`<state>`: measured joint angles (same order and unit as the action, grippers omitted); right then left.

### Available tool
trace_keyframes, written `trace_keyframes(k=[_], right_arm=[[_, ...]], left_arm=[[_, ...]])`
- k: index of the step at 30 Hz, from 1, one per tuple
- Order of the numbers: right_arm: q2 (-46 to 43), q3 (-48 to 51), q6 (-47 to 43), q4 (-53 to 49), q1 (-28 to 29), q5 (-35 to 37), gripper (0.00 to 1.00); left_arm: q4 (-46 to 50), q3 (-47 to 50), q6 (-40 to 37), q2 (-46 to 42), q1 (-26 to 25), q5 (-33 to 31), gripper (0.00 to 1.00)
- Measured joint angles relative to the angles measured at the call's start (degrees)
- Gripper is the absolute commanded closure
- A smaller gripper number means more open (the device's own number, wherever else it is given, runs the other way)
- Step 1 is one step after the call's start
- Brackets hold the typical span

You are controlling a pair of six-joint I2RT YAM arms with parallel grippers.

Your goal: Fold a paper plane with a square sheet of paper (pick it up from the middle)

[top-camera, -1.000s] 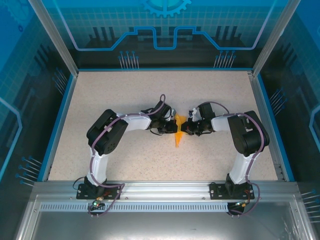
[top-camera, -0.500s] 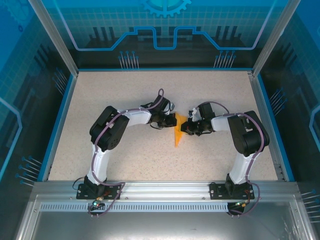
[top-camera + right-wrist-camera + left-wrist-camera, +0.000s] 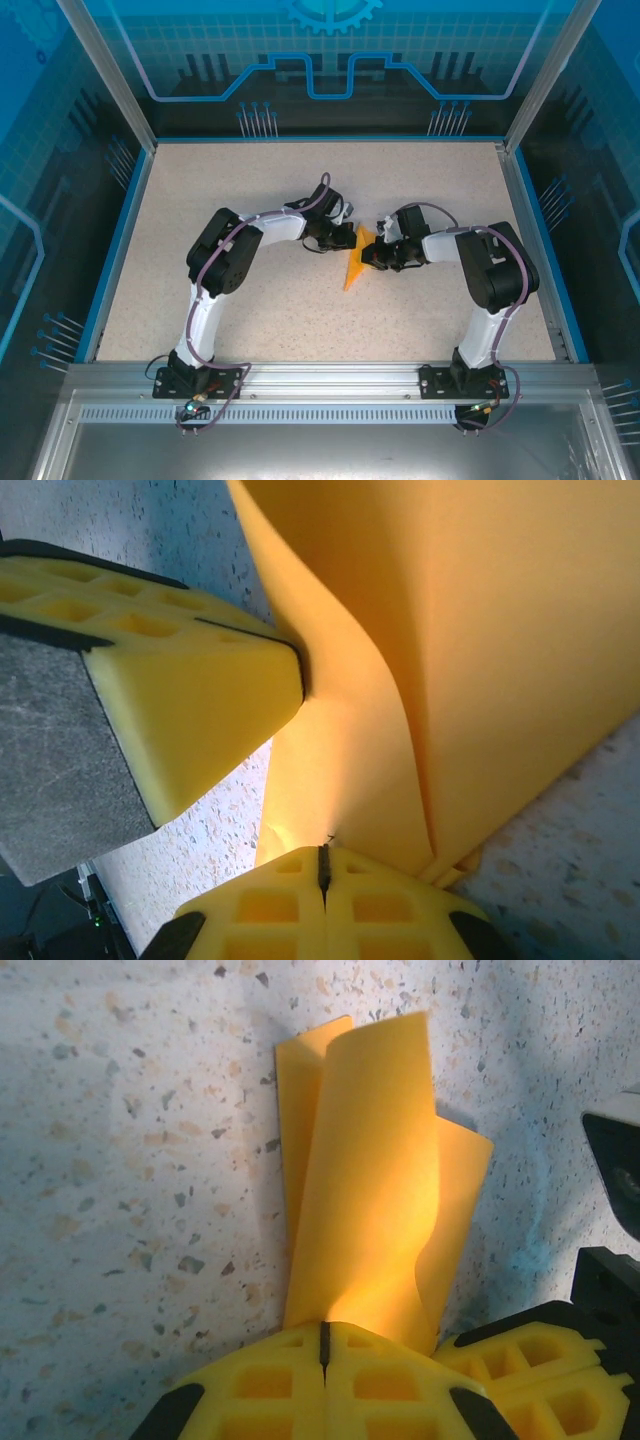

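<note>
The paper plane [image 3: 353, 268] is a slim orange folded dart at the table's middle, its point toward the near edge. Both grippers meet at its far end. My left gripper [image 3: 346, 240] is shut on the paper from the left. In the left wrist view its yellow jaws [image 3: 323, 1328] are closed on the folded layers [image 3: 370, 1180], which stand up off the table. My right gripper [image 3: 369, 254] is shut on the paper from the right. In the right wrist view its jaws [image 3: 323, 852] pinch a curled flap [image 3: 500, 630], with the left gripper's fingers [image 3: 190, 690] pressed against the sheet.
The speckled beige table [image 3: 230, 180] has a raised blue rim [image 3: 118, 240] on three sides and glass walls behind it. An aluminium rail [image 3: 330, 375] carrying both arm bases runs along the near edge. Bare tabletop lies all round the paper.
My left arm has swung farther from the bases, carrying its hold on the paper. The dart's tip has tilted toward the near left. The right arm has stayed put.
</note>
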<state>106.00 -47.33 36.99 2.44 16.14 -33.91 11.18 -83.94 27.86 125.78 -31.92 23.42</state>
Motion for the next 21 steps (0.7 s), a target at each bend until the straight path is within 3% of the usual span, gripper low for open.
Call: trace_keyframes(k=[21], right_arm=[[-0.3,0.0,-1.7,-0.7,0.4,1.1,1.00]], left_arm=[[6.2,-10.1,-1.0,5.7,0.9,3.0,0.94]])
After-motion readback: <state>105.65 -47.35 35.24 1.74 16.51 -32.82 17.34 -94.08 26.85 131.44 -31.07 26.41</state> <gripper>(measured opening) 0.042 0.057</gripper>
